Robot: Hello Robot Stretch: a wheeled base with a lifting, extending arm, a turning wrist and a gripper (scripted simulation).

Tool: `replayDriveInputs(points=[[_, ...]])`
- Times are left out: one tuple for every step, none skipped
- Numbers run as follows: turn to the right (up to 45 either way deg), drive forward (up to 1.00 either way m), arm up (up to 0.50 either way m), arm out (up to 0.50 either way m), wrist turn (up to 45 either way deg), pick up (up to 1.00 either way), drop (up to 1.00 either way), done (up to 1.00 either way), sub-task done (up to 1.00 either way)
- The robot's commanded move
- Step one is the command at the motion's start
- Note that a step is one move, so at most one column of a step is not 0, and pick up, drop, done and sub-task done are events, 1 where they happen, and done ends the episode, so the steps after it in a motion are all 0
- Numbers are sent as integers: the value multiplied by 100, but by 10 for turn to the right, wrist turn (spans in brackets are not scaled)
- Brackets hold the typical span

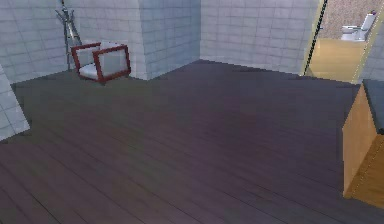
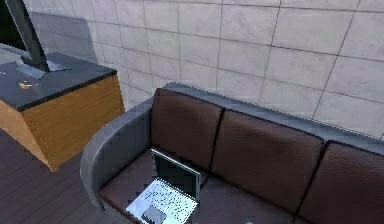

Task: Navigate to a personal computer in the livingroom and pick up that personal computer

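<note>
A red-framed armchair (image 1: 101,62) stands at eleven o'clock of the forward view on the dark plank floor (image 1: 190,150), a tripod stand (image 1: 68,25) just behind it and a white toilet (image 1: 356,28) at one o'clock. In the arm side view a brown sofa (image 2: 255,150) backs against the tiled wall (image 2: 280,50); at its ten o'clock a wooden cabinet (image 2: 70,120) carries a dark screen (image 2: 20,35).

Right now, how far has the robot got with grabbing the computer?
Getting there looks done: the laptop lies open on the sofa seat, close by on the arm's side, next to the wooden cabinet. In hand, probably, is lining up for the reach. Left to do: the pick-up itself, since the laptop rests on the cushion, not lifted.
</note>
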Motion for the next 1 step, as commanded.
replayDriveInputs(points=[[0,0,0,0,450,0,0,0,0]])
